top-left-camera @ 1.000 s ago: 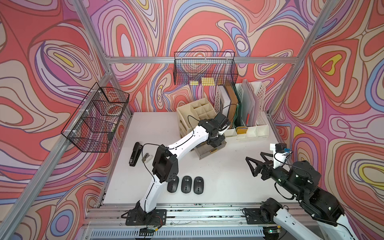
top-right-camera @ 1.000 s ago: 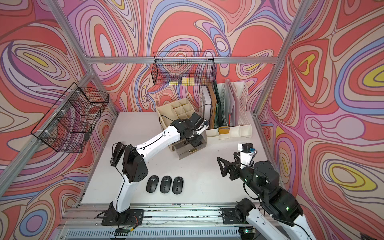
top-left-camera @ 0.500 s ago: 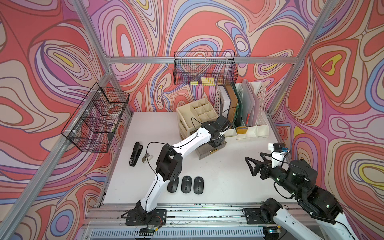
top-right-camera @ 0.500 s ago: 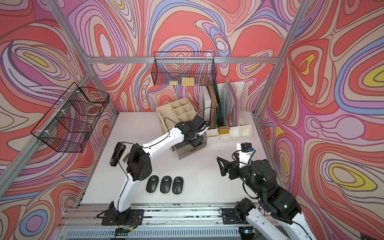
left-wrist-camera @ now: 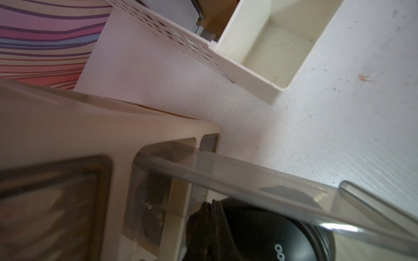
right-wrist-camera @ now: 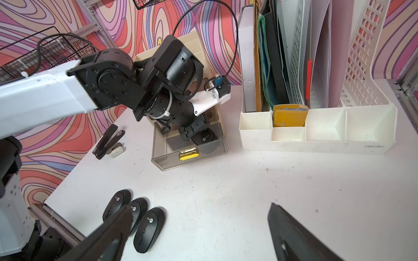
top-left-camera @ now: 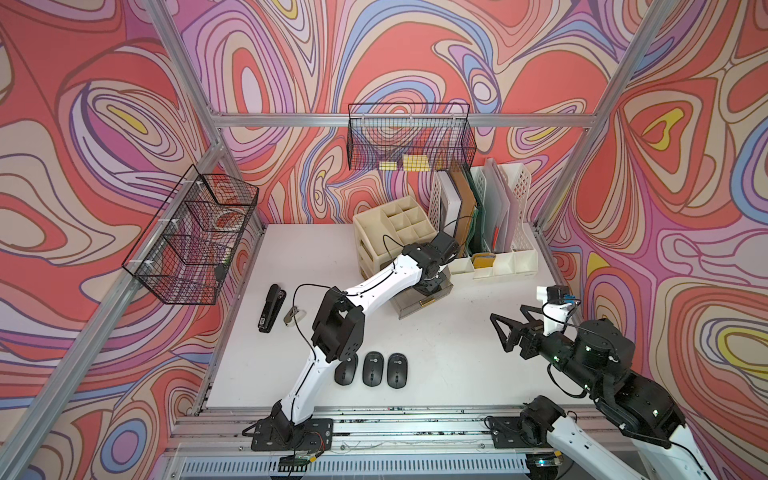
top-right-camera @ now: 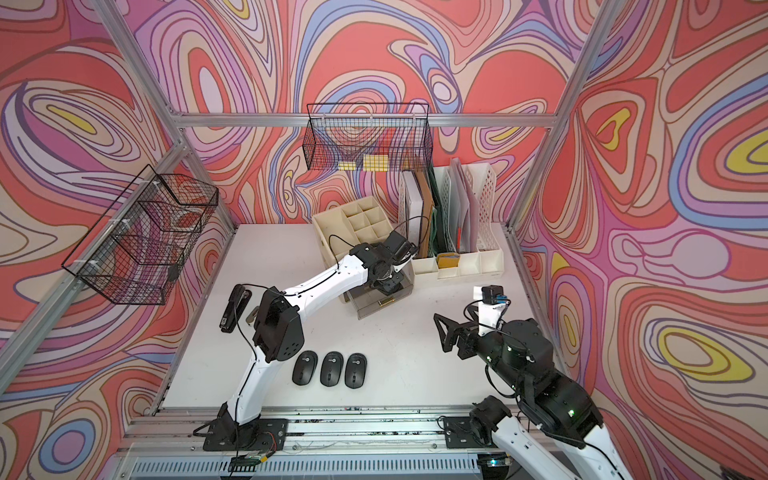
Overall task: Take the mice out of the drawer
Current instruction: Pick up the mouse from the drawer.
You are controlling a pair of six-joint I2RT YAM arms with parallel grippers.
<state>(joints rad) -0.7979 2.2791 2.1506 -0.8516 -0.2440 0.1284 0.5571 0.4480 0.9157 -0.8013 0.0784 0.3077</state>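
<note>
We see the left gripper (right-wrist-camera: 192,134) down inside the drawer (right-wrist-camera: 167,161), its jaws closed tight together and its tips right against a black mouse (right-wrist-camera: 204,137) that lies in there; whether they actually pinch that mouse we cannot tell. The drawer is a middle one of the cream organiser (top-left-camera: 370,224) and stands pulled out toward 6 o'clock, its gold handle (right-wrist-camera: 188,155) facing the front of the white table (top-left-camera: 457,365). We read the table in both top views as a dial, 12 o'clock at the back wall: the organiser sits at 12 o'clock, the open drawer just off the centre toward 1 o'clock. In the left wrist view the smoky drawer wall crosses in front of the mouse, and part of its white logo shows. A row of three mice (top-left-camera: 372,369) lies out on the table at 6 o'clock, side by side and close together, near the front edge. The right gripper (top-left-camera: 500,333) hovers at 3 o'clock above the table, jaws spread wide and empty, pointing toward 9 o'clock. A black stapler (top-left-camera: 270,306) lies at 9 o'clock, a small staple remover (top-left-camera: 294,314) just beside it, and a white file rack (top-left-camera: 519,195) stands at 2 o'clock beside the organiser.
</note>
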